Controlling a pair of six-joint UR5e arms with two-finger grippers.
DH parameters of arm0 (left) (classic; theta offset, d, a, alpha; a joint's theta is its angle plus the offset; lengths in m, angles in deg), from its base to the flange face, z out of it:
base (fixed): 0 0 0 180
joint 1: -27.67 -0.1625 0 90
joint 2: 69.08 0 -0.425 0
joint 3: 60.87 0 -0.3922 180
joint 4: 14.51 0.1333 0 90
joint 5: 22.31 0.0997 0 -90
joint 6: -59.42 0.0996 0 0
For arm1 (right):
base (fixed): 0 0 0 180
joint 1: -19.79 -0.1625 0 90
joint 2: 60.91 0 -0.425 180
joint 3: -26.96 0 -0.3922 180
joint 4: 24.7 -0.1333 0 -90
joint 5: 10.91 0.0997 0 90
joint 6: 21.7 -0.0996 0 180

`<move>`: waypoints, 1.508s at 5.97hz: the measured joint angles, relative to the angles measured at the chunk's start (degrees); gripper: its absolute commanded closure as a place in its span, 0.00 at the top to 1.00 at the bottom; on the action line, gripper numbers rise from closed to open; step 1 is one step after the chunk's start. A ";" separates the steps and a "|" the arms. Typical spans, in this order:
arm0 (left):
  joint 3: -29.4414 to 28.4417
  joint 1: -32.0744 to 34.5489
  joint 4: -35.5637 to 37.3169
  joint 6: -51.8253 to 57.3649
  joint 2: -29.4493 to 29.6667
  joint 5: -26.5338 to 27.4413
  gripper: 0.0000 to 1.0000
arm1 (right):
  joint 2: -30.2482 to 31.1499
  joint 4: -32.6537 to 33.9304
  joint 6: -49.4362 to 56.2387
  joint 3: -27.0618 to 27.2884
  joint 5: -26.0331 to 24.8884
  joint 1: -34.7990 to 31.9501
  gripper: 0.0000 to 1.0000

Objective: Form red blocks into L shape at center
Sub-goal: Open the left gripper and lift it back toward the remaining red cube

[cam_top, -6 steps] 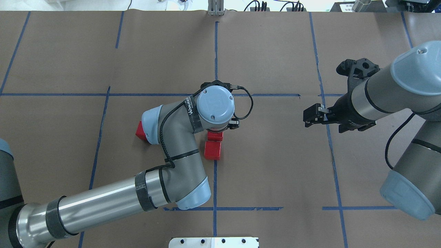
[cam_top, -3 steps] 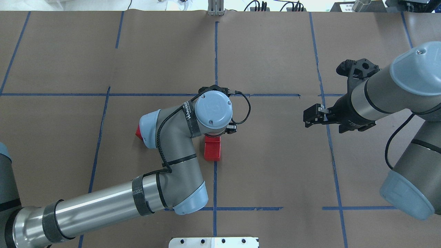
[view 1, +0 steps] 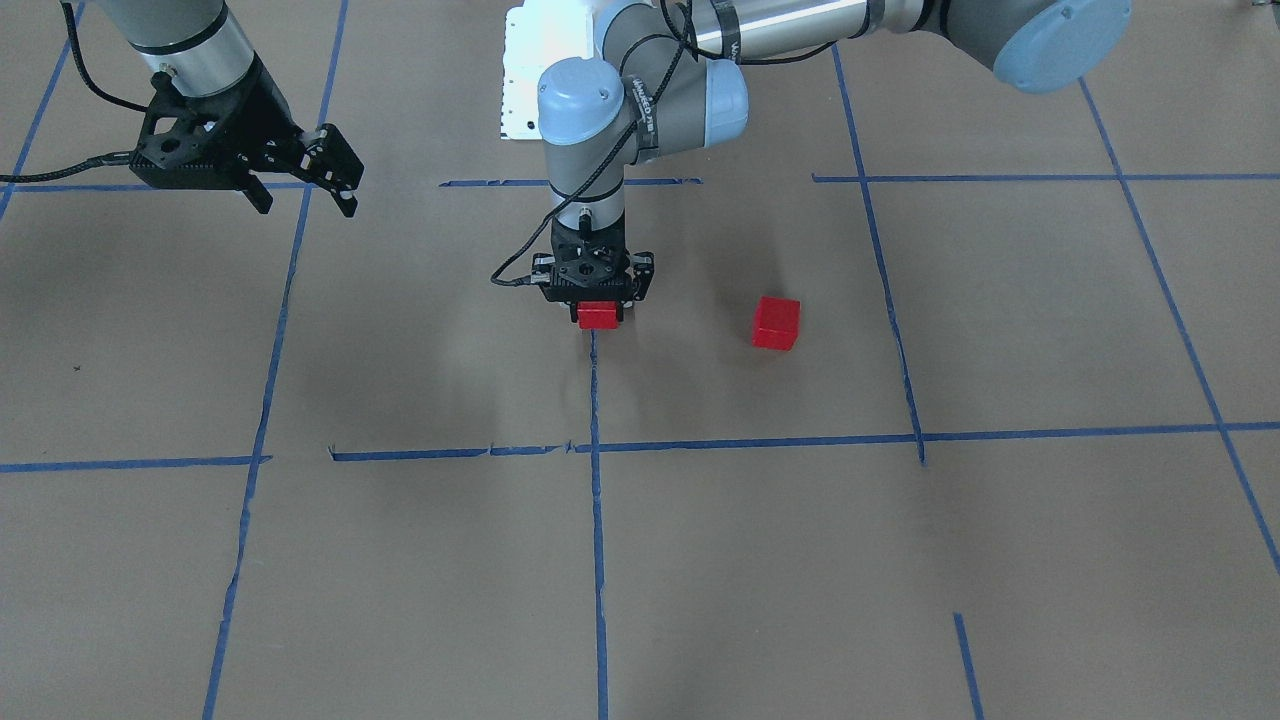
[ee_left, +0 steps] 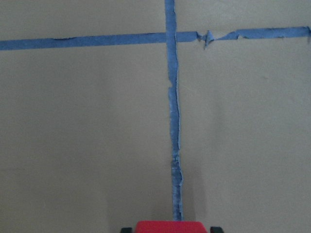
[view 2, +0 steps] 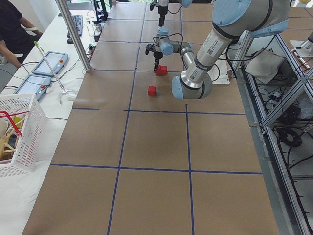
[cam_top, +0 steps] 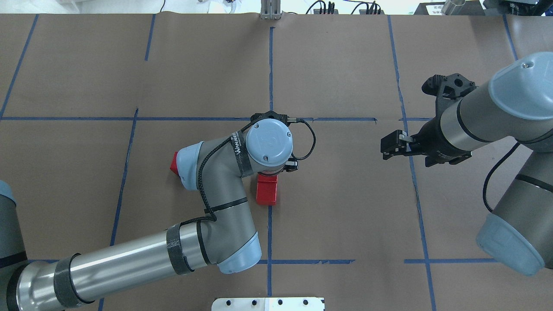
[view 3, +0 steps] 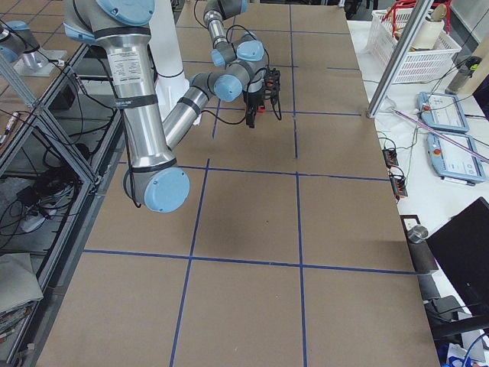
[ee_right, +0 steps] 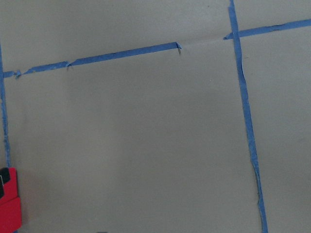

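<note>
You had the left gripper [view 1: 599,300] low over the center [view 1: 450,380], its fingers [ee_left: 216,230] narrow and clamped on a block [view 1: 599,316]. That block sat right at the tape line [view 1: 594,400]. Directly behind the fingers, on the robot's side, lay a second block [cam_top: 266,195]. From overhead the two read as one red bar, so they looked to be touching. The third block [view 1: 776,322] sat well apart from the fingers, out to the robot's left, partly under the elbow in the overhead view. Your right gripper [view 1: 305,198] hung off to the other side, fingers wide and empty.

You appeared to be setting down the second piece of the L. Next, I'd judge, you needed to release without nudging the pair and lift straight up. Then the third block had to be fetched and set beside one end of the bar, flush, to make the corner.
</note>
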 measured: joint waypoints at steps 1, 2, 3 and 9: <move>0.03 -0.03 -0.08 0.07 -0.01 -0.07 0.48 | 0.00 0.00 0.00 -0.04 0.00 0.01 1.00; 0.05 -0.05 -0.27 0.29 -0.04 -0.12 0.67 | 0.00 0.00 0.00 -0.10 0.02 0.03 1.00; 0.09 -0.05 -0.63 0.58 -0.22 -0.11 0.77 | 0.00 0.00 0.00 -0.18 0.06 0.04 1.00; 14.39 0.93 -1.87 0.43 -7.59 -0.06 1.00 | 0.00 0.00 0.00 -0.32 0.17 0.11 1.00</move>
